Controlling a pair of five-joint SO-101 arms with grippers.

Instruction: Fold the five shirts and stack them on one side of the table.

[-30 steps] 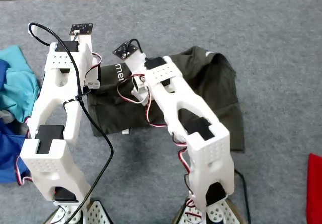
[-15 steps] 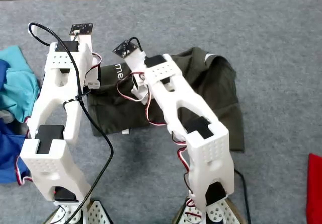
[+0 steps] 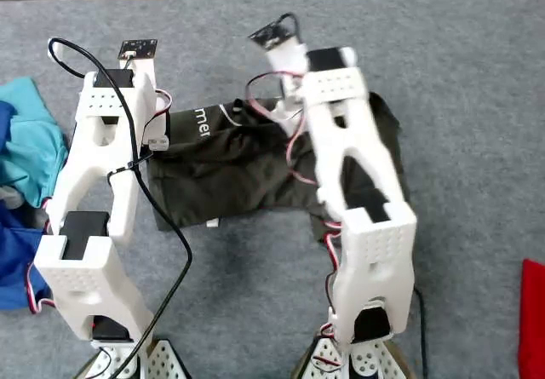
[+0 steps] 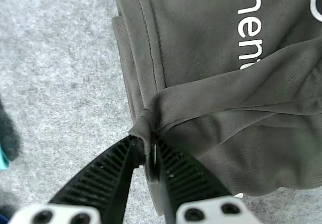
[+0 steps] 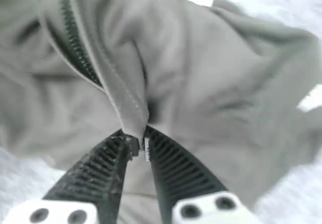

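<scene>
While the dark olive shirt (image 3: 226, 170) is lying rumpled on the grey table (image 3: 468, 81), both arms are standing over it. The left arm (image 3: 102, 166) is holding itself stretched out to the shirt's left edge, with its wrist bent down at that hem. There the left gripper (image 4: 146, 151) is pinching a bunched fold of the shirt's edge. Its black ribbed jaws are closed almost together, squeezing the cloth between their tips and drawing it into a small peak just beside the double-stitched hem, near the white lettering. The right arm (image 3: 353, 166) is lying across the shirt's right half, its wrist hanging over the shirt's far edge. The right gripper (image 5: 139, 143) is clamping a ridge of the same shirt's fabric. Its jaws are nearly shut, and the cloth is rising from the tips in a taut crease. To the left of the dark shirt, well apart from it, a teal shirt (image 3: 30, 140) and a blue shirt (image 3: 13, 260) are lying crumpled together. A red shirt (image 3: 533, 319) is peeking in far to its right.
</scene>
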